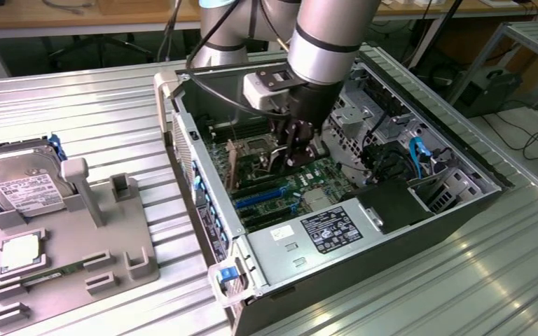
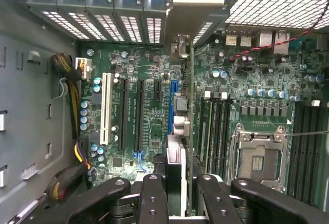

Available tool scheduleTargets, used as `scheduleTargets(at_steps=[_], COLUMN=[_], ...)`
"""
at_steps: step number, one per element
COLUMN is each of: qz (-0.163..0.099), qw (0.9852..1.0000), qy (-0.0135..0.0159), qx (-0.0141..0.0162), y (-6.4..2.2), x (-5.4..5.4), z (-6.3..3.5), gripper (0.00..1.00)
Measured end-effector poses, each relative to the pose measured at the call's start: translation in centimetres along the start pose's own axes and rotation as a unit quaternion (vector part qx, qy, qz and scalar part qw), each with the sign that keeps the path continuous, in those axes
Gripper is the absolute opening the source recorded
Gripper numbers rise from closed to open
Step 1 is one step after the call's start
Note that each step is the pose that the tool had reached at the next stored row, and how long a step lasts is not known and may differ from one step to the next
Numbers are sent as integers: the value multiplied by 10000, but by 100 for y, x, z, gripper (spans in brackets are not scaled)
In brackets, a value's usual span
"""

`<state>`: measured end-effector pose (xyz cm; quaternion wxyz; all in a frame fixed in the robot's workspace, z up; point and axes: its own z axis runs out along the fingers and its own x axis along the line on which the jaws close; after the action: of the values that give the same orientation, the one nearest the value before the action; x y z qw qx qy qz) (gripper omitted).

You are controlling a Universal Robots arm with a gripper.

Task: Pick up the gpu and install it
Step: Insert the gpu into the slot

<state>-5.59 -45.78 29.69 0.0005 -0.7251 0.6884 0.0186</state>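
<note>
In the exterior view, the arm reaches into the open computer case [image 1: 344, 210] at frame centre, its pincer [image 1: 293, 150] clamped on the gpu [image 1: 271, 159], which hangs on edge just above the motherboard [image 1: 279, 189]. The step in hand looks like the install itself: seating calls for a straight, aligned press into a slot.

In the wrist view, the gpu [image 2: 186, 131] runs edge-on from between the pincer [image 2: 180, 193] fingers at bottom centre, beside the blue slot [image 2: 170, 106].
</note>
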Motion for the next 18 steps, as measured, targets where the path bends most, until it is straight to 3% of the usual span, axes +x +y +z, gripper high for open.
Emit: scheduleTargets(at_steps=[2,7,18], qz=[126,131,132], qw=[9999,9999,9999], qy=[-3,-3,-3], qx=[4,4,-5], y=[6,62,118], x=[1,0,5], z=[50,96,298], gripper=[28,28,28])
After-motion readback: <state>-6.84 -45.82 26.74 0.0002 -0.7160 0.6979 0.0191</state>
